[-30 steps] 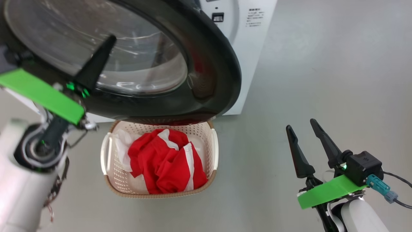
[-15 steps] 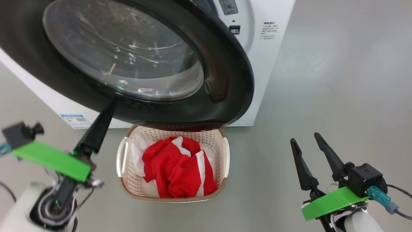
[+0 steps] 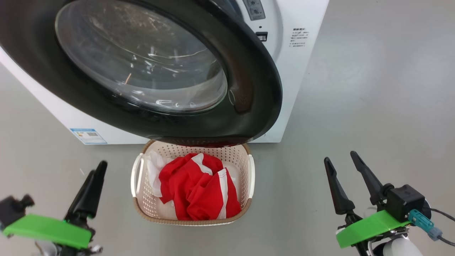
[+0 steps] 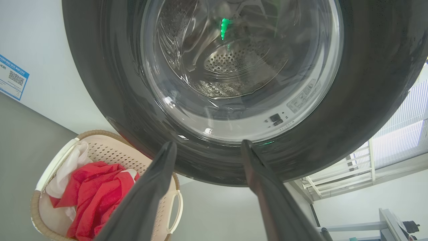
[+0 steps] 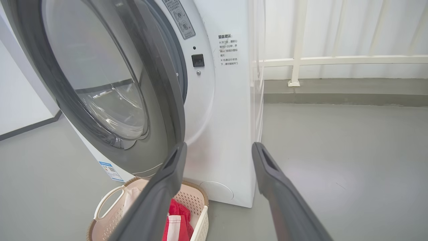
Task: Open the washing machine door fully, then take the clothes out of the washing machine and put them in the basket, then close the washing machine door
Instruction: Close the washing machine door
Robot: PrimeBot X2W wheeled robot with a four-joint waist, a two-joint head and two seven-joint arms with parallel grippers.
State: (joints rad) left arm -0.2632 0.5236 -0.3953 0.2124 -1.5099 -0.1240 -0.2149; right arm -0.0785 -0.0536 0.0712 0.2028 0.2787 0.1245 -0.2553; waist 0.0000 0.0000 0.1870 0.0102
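The washing machine door (image 3: 249,89) stood ajar above the basket (image 3: 193,221) of clothes (image 3: 199,188); the left gripper (image 3: 97,169) and right gripper (image 3: 339,156) had jaws apart.

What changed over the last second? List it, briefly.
The left gripper came down from in front of the washing machine door and drew back to the lower left, over the floor, open and empty. The head camera also shifted, so the whole picture slid. The door still stands ajar, the clothes lie in the basket, and the right gripper stays open, lower right.
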